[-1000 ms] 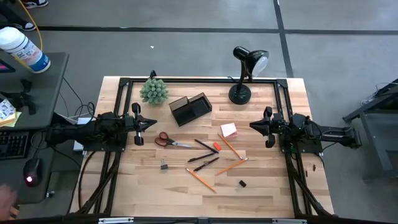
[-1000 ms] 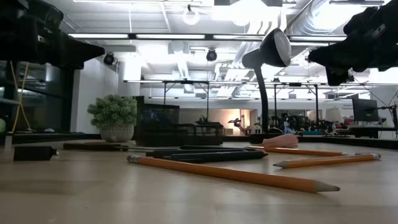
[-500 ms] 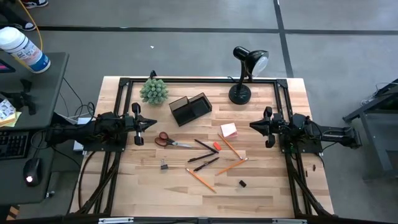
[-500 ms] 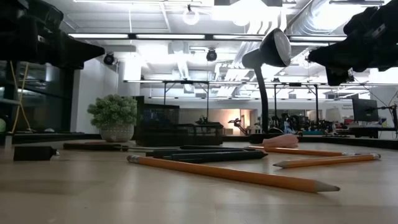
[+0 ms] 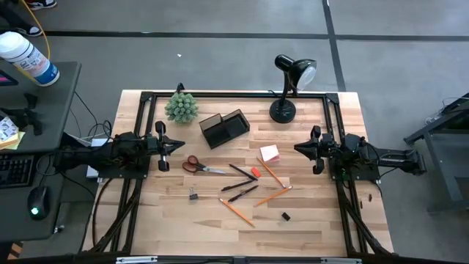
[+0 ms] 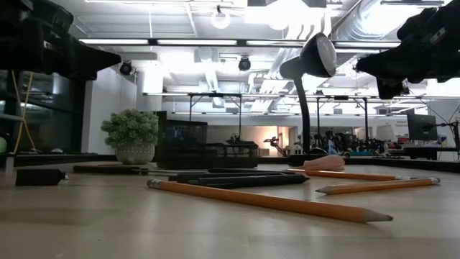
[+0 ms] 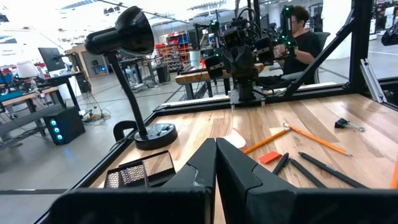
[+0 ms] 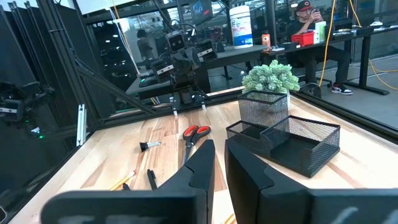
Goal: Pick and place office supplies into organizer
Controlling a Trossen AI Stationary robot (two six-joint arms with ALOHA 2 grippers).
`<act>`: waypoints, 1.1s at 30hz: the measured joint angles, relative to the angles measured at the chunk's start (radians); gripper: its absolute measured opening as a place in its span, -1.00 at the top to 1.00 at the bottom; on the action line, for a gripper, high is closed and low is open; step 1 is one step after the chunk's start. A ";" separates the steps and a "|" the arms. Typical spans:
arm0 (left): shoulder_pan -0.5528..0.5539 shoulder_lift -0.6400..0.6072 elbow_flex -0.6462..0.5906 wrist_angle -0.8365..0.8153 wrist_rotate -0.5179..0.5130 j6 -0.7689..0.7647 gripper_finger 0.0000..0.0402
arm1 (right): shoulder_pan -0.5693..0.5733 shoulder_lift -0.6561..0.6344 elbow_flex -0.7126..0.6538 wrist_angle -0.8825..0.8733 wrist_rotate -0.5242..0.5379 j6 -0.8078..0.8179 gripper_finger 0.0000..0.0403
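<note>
Wooden planks make the counter (image 5: 176,227), with a grey floor around it and a big workshop room behind. Nearest to the front edge lie a small black clip (image 5: 285,216) at the right and a long orange pencil (image 5: 236,211); both are light, and the pencil is stiff, thin and round, so I think it may roll and is best pinched at its middle. A little farther are three black pens (image 5: 242,192), a second clip (image 5: 193,195) at the left and a small red eraser (image 5: 255,173), which looks soft and easy to squeeze. The red-handled scissors (image 5: 199,166) lie left of centre; they are heavier and flat, so the handles seem the best place to hold. The pink sticky-note pad (image 5: 270,153) is at the right, low and flat, probably hard to lift from its edges. Far from the front stands the black mesh organizer (image 5: 224,127), with nothing visible inside, between a plant (image 5: 181,107) and a lamp (image 5: 288,88). The left gripper (image 5: 165,144) and right gripper (image 5: 310,149) wait at the two sides, fingers almost pressed together, holding nothing.
</note>
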 joint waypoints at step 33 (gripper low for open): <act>0.000 0.000 0.000 0.000 0.000 0.000 1.00 | 0.000 0.000 0.000 0.000 0.000 0.000 0.82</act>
